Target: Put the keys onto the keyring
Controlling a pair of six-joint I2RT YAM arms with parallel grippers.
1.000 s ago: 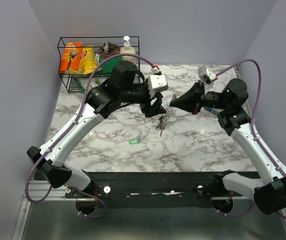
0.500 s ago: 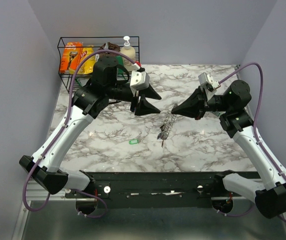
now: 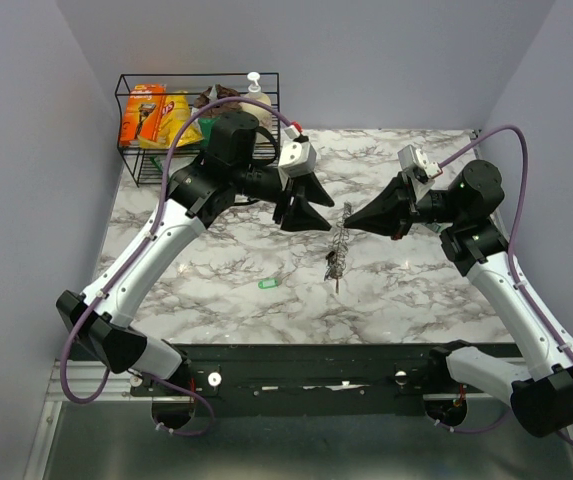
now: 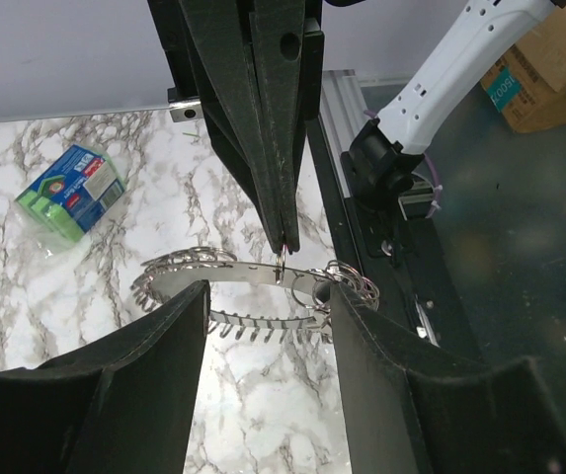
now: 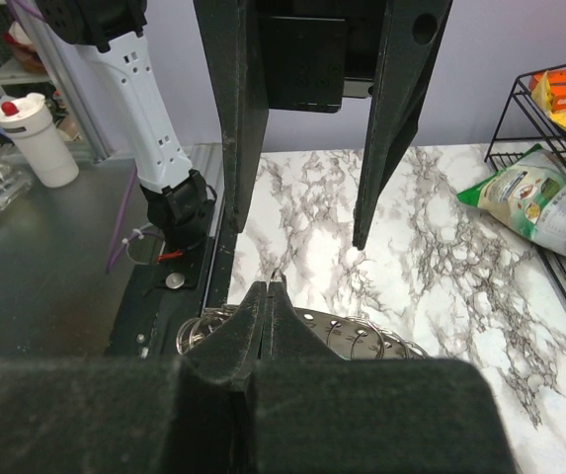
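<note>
Pinching only thin wire, the closed right gripper (image 3: 351, 221) is risking dropping the keyring (image 3: 336, 252); the left gripper (image 3: 322, 213) is hovering part-open, empty.

Nothing reads cleanly here. Blue print on the cardboard box (image 4: 542, 61) sits tilted and blurred. The label on the blue-green packet (image 4: 73, 190) on the table is too small to read.

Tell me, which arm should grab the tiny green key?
Left. The left gripper is open and empty for the tiny green key; the right gripper is shut on the grey spiky metal keyring.
</note>
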